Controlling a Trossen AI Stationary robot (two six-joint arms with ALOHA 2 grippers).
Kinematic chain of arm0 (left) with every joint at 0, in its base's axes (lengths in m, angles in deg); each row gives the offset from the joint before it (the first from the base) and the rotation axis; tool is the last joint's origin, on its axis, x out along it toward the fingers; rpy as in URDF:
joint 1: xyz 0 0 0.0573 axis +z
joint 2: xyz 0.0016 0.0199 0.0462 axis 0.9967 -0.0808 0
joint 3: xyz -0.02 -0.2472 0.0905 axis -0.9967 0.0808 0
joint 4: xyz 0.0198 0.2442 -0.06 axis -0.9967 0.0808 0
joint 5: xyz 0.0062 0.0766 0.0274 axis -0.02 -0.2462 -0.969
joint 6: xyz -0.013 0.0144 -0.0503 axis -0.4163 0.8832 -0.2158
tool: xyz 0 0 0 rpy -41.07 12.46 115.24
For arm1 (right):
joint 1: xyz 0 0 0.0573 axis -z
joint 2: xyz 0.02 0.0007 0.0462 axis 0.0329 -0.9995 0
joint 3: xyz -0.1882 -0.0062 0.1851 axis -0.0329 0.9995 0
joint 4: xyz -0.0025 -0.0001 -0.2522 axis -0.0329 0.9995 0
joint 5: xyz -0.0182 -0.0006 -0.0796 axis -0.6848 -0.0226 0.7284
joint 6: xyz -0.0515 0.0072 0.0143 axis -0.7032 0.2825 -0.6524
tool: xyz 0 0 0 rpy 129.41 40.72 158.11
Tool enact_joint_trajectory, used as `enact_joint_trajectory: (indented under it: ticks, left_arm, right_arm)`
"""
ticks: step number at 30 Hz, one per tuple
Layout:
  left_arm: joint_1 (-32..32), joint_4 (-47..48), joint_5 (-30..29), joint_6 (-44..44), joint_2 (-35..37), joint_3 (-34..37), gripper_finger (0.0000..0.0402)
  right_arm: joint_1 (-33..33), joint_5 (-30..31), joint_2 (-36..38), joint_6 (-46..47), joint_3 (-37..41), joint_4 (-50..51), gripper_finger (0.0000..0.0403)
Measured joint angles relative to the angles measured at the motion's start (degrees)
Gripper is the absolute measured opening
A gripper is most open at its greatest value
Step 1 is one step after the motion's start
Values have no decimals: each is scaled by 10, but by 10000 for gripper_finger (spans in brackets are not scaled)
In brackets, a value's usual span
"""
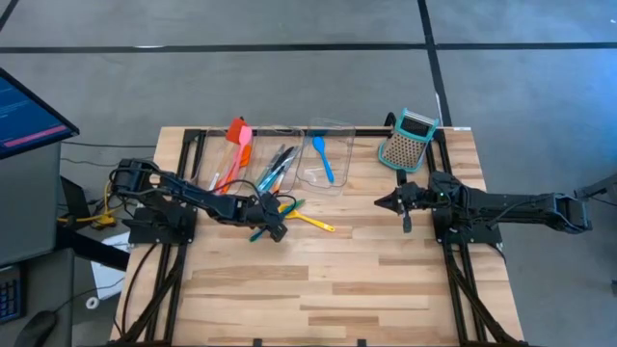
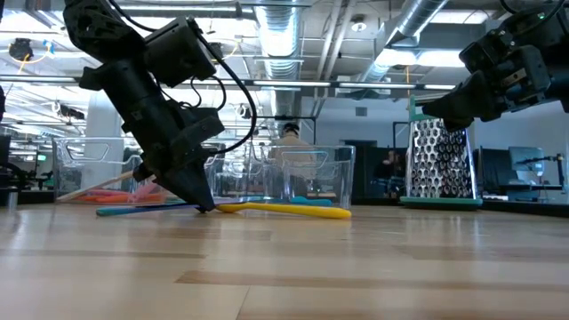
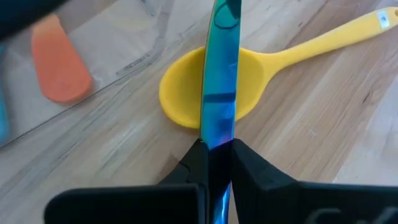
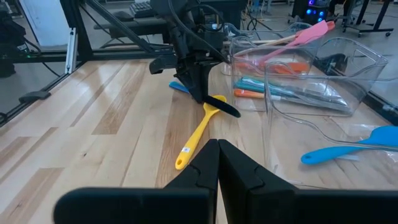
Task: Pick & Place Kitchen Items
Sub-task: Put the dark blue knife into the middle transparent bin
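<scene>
High view: the left gripper (image 1: 273,225) sits left of centre on the table (image 1: 328,289), closed on a slim teal utensil (image 1: 289,208) that crosses the bowl end of a yellow spoon (image 1: 310,221) lying just to its right. Above it, at upper centre, stand three clear bins (image 1: 342,154) side by side — the left one holds an orange spatula (image 1: 244,146) and a pink one, the middle one several slim blue and dark utensils, the right one a single blue spoon (image 1: 323,159). The right gripper (image 1: 406,206) hovers at right of centre, pinched shut on nothing, below the box grater (image 1: 406,141).

Low view: the left gripper reaches down to the tabletop at left of centre, its tip touching down beside the yellow spoon, which lies flat across the middle. The teal utensil runs along the wood to the left of the tip. The bins stand behind, the grater upright at right, and the right gripper hangs at upper right, well above the table.

Left wrist view: the two dark fingers (image 3: 249,168) press together on the teal utensil's thin edge (it runs up the middle of the frame), directly over the yellow spoon's bowl. An orange utensil handle shows at upper left behind clear plastic.

Right wrist view: its own fingers meet at bottom centre, holding nothing; the yellow spoon lies just beyond them, the left gripper at its far end.
</scene>
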Motion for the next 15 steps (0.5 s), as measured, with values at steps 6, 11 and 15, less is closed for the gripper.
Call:
enact_joint_trajectory:
  ticks: [6,11,15]
  left_arm:
    - [-11,5,-5,0,13,1,12]
    - [-16,38,0,7,66,5,8]
    - [-16,73,-9,7,113,3,2]
  right_arm:
    - [0,0,0,0,0,0,3]
    - [0,0,0,0,0,0,3]
    - [0,0,0,0,0,0,3]
